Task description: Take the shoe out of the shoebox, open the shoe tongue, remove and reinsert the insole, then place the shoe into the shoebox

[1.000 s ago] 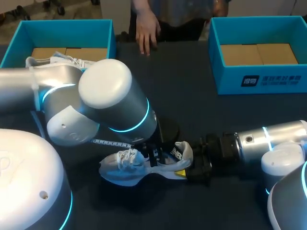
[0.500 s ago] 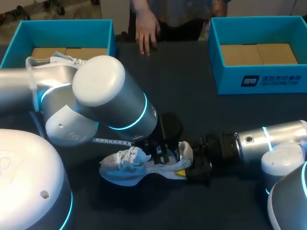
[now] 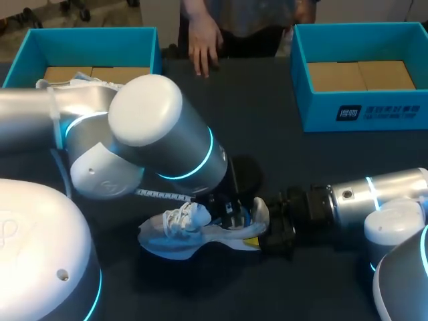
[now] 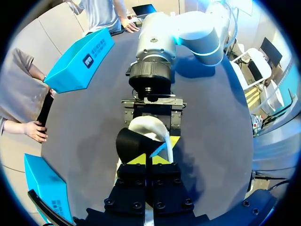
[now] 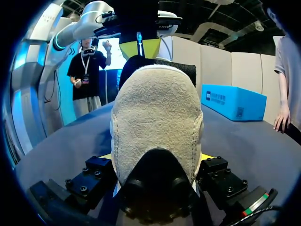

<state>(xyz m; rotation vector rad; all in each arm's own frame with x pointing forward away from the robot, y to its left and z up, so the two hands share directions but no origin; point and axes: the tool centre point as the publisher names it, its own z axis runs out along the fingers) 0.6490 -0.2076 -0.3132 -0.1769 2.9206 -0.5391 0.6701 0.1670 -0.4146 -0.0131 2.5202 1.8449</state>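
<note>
White shoe (image 3: 177,234): out of its box and lying on the table near my edge, toe to my left, heel to my right.
Right gripper (image 3: 262,231): closed on the heel from both sides, holding the shoe low over the cloth. In the right wrist view the heel fills the space between its fingers.
Left gripper (image 4: 146,160): yellow tips pressed together on the edge of a black flap, just above the shoe's opening.
Flap (image 4: 133,143): curved, standing up out of the opening just ahead of the heel collar. I cannot tell whether it is the tongue or the insole.
Change: over the last second the left gripper has slid along the shoe toward the heel and a little upward, its elbow swinging with it. The shoe and the right gripper have not moved.
Meaning: the flap looks to be peeling back under a steady pull while the heel is braced. I judge the task early to middle: the shoe is out and the opening or insole step is in hand, with reinsertion and boxing not yet done.
Table (image 3: 281,154): dark matte cloth.
Left box (image 3: 93,37): teal and open, at the far left. A second shoe (image 3: 77,83) shows inside it, partly behind my left arm.
Right box (image 3: 321,110): teal and open, at the far right, with a bare cardboard floor.
Hand (image 3: 204,43): a person's, resting on the far edge between the boxes, well apart from the shoe.
</note>
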